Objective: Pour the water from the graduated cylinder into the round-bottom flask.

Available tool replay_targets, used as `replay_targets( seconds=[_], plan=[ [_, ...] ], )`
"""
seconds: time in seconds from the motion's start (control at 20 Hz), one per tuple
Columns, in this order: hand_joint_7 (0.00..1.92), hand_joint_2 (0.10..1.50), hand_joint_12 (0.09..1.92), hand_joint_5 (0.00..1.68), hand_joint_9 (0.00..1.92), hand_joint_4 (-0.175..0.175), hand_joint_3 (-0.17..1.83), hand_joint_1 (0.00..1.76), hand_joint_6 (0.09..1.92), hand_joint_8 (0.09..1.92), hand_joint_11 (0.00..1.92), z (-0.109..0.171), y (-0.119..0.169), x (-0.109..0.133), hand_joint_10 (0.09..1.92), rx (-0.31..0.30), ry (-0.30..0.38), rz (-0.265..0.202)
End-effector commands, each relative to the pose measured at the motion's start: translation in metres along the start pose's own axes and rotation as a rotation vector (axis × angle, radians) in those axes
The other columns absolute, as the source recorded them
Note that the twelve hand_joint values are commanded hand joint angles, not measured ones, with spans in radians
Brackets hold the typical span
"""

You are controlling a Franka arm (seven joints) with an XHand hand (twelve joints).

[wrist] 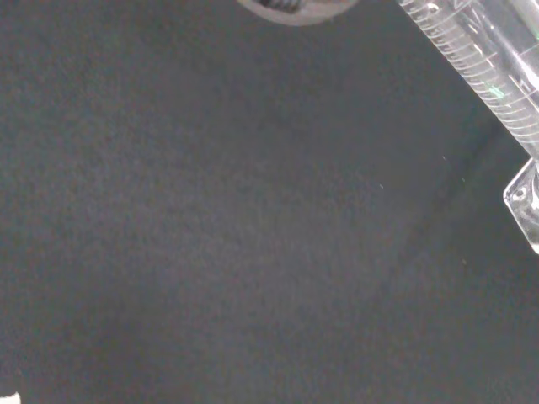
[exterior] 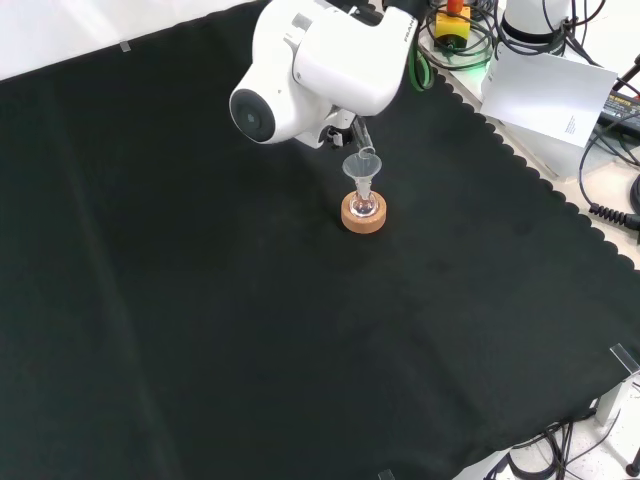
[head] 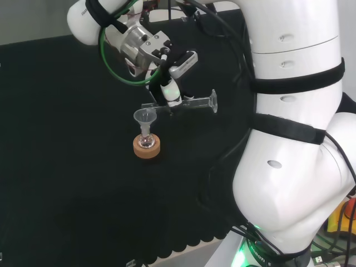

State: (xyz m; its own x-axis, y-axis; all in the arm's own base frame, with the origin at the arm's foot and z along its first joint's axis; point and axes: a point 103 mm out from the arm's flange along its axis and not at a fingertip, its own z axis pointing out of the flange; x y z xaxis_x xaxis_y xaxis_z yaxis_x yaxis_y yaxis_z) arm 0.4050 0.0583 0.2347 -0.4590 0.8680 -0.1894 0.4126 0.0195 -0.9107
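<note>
Apparently level graduated cylinder (head: pixel 186 103) (over funnel (head: pixel 145 117)).

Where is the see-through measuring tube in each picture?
Head view: the graduated cylinder lies almost level in the hand, its mouth over the funnel.
Front view: just its tip pokes out below the white arm link, above the funnel.
Wrist view: its marked wall and foot run along one corner.
Shared landmark: the cork ring under the round-bottom flask, seen in the head and front views.

Black cloth (exterior: pixel 250 330) over the bench
</note>
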Motion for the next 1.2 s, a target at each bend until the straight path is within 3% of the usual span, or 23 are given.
replay_targets(
  seconds=[0.05,0.4,0.75,0.95,1.2],
  plan=[
    [1.08,1.08,0.76,1.04,1.50,-0.175,0.00,1.28,0.90,0.88,1.26,-0.006,0.002,0.014,0.09,-0.040,0.002,-0.011],
    [1.08,1.08,0.76,1.04,1.50,-0.175,0.00,1.28,0.90,0.88,1.26,-0.002,0.003,0.009,0.09,-0.069,0.019,-0.035],
    [1.08,1.08,0.76,1.04,1.51,-0.175,0.00,1.28,0.90,0.87,1.26,0.004,-0.002,-0.003,0.09,-0.145,0.051,-0.072],
    [1.09,1.08,0.76,1.04,1.51,-0.175,0.00,1.28,0.90,0.87,1.26,0.011,-0.004,-0.015,0.09,-0.220,0.080,-0.098],
    [1.09,1.08,0.76,1.04,1.51,-0.175,0.00,1.28,0.89,0.87,1.26,0.021,-0.007,-0.035,0.09,-0.347,0.165,-0.156]
  ],
)
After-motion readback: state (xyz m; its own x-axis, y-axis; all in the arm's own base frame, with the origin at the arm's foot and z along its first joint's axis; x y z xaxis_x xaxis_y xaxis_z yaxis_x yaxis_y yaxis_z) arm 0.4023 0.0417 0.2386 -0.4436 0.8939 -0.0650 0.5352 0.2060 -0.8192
